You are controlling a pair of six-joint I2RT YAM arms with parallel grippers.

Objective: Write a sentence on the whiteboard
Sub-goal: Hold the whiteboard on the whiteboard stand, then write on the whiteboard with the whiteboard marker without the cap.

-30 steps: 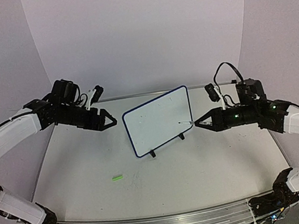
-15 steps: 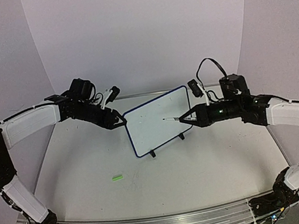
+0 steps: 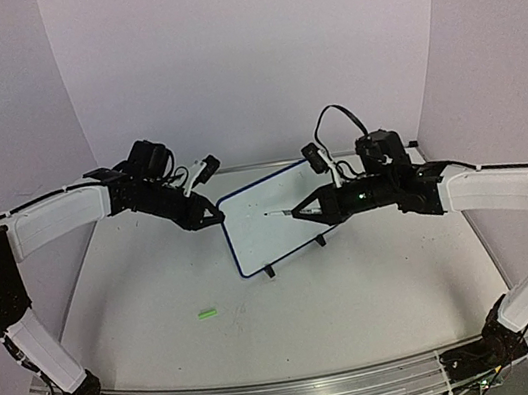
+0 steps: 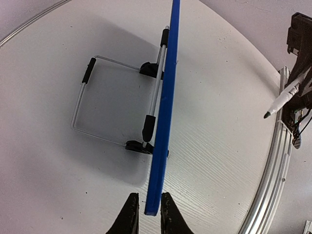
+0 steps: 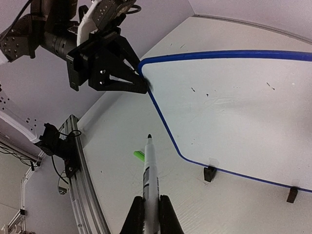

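Top view: whiteboard [image 3: 283, 217] stands upright mid-table [image 3: 361, 293]. L gripper [image 3: 214, 216] sits at its upper-left corner. R gripper [image 3: 299, 214] pinches a marker [image 3: 280, 214], tip in front of the board face, not touching. A green cap [image 3: 207, 313] lies front-left, well apart.
L wrist: board seen edge-on. Fingers straddle the rim corner closely, one touching, sliver of gap at the other; can't tell if the pinch is firm. Wire stand [image 4: 89, 71] behind the board.
R wrist: jaws pressed onto the marker barrel. Board face has a few small marks.
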